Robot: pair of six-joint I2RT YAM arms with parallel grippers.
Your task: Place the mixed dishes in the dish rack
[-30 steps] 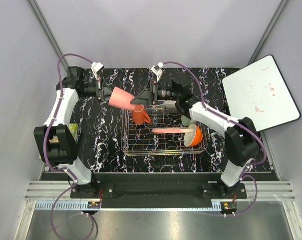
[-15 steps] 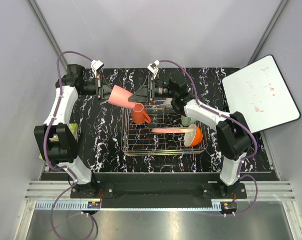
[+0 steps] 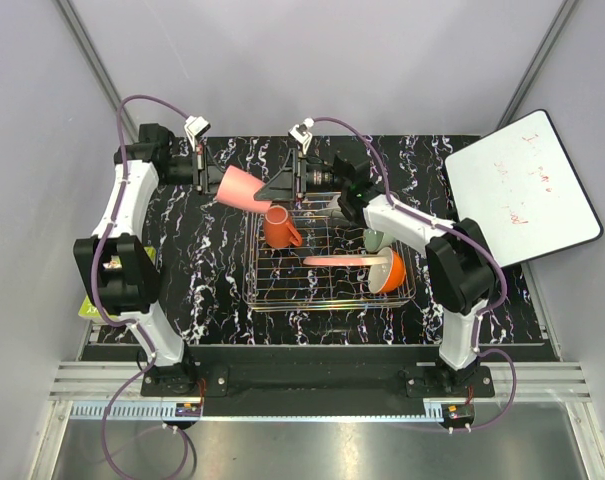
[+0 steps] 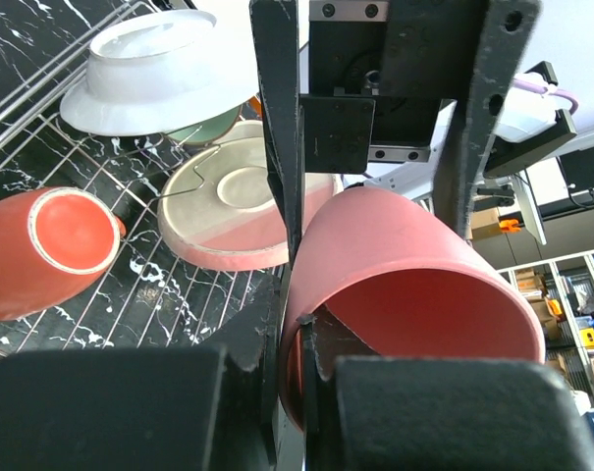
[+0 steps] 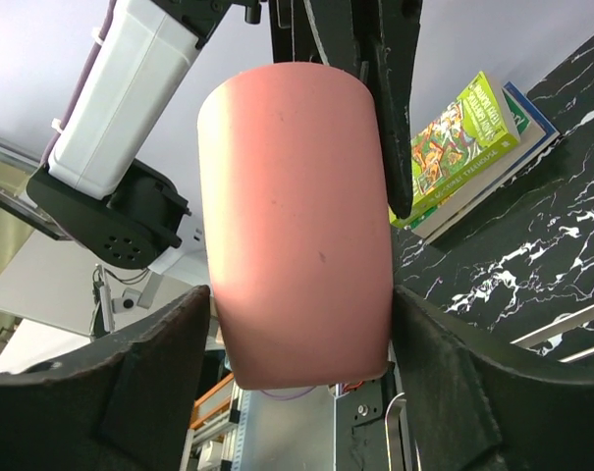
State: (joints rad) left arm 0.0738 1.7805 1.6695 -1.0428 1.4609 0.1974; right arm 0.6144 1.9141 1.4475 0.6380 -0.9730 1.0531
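- left gripper (image 3: 214, 180) is clamped tight on the pink mug (image 3: 244, 189), one finger inside the rim and one outside, pinching the wall. The mug hangs on its side in the air, base pointing away from that gripper.
- right gripper (image 3: 269, 192) faces it from the other end, jaws wide, with the mug's base end sitting between its fingers (image 5: 110, 392). Honestly can't tell if the pads touch the mug.
- dish rack (image 3: 282, 285) sits below both grippers.
- orange mug (image 3: 279, 228) stands upside down in the rack, just under the right gripper. The pink-and-peach plate (image 4: 238, 211) and orange bowl (image 3: 390, 270) are further along.
- green book (image 5: 463, 147) lies on the table, off past the left gripper.
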